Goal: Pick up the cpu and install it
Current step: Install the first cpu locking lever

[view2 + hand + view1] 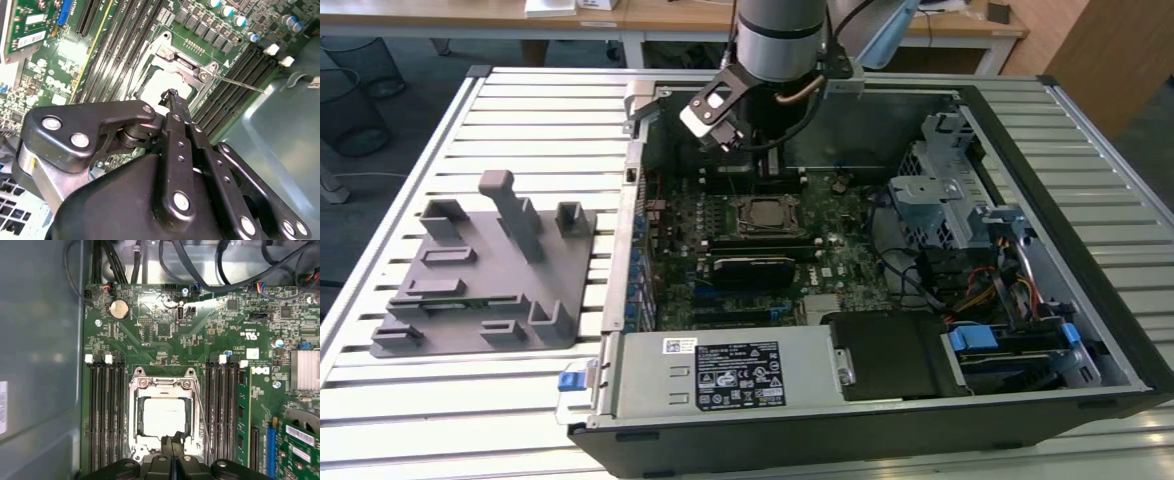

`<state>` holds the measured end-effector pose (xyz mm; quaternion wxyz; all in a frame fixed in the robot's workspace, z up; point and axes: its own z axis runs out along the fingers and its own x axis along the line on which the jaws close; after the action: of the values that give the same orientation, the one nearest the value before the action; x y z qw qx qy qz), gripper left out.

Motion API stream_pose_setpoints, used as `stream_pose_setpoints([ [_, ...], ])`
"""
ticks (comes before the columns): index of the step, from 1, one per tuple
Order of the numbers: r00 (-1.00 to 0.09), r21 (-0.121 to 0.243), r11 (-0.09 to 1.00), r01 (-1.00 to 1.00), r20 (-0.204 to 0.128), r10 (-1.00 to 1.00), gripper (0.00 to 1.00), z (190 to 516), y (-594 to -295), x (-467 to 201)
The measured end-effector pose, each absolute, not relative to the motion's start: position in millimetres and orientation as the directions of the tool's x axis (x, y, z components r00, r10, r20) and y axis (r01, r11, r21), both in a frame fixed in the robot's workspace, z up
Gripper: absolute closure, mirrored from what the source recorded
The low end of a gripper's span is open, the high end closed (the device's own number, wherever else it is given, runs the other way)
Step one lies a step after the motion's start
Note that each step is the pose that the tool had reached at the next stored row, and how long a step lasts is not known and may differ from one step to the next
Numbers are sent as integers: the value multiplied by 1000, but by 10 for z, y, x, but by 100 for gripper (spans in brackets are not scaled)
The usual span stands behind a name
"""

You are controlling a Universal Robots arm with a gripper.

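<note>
Two fingers of the end effector (172, 440) meet tip to tip, gripping nothing, just over the edge of the cpu (162, 417), which lies flat inside the socket frame (136, 390) at lower centre of the first wrist view, seemingly seated on the motherboard (165, 330).

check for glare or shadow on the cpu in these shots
First wrist view: glare washes the cpu top to near white; the claw reads dark. Second wrist view: the cpu is pale too, and the case wall has a soft sheen. Exterior view: even daylight, bright table, the cpu dimmer inside the case.
</note>
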<state>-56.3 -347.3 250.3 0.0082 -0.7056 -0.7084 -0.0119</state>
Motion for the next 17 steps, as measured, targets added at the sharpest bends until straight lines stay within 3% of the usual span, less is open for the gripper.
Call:
stream_pose_setpoints([
  [17, -6, 5, 5, 1000, 26, 1000, 89, 2903, -3468, -563],
])
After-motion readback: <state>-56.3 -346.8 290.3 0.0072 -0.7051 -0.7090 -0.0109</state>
